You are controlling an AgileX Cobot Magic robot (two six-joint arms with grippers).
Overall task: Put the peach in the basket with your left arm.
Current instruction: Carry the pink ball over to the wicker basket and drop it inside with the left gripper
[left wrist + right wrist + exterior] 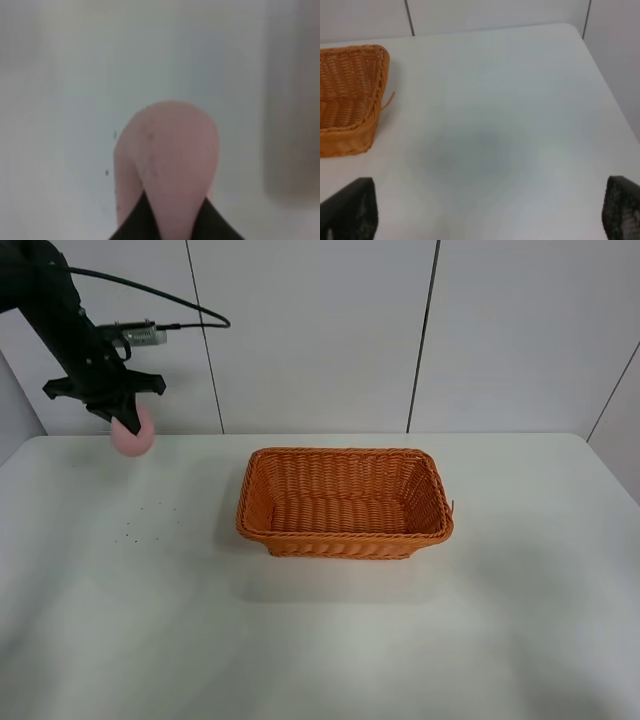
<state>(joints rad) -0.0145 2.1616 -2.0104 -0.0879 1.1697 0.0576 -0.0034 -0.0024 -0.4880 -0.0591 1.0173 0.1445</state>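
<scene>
The pale-pink peach (133, 434) is held in my left gripper (125, 423), raised above the table at the far left, well to the left of the basket. The black left arm (70, 325) slants down from the upper left corner. In the left wrist view the peach (170, 165) fills the middle, pinched between the black fingers (135, 222). The orange wicker basket (345, 536) stands empty at the table's middle; its corner shows in the right wrist view (350, 100). My right gripper (485, 212) is open, with its fingertips (350, 210) wide apart over bare table.
The white table (120, 620) has small dark specks (140, 520) left of the basket. A white panelled wall (320, 330) stands behind. The table's right edge (610, 90) meets the wall in the right wrist view.
</scene>
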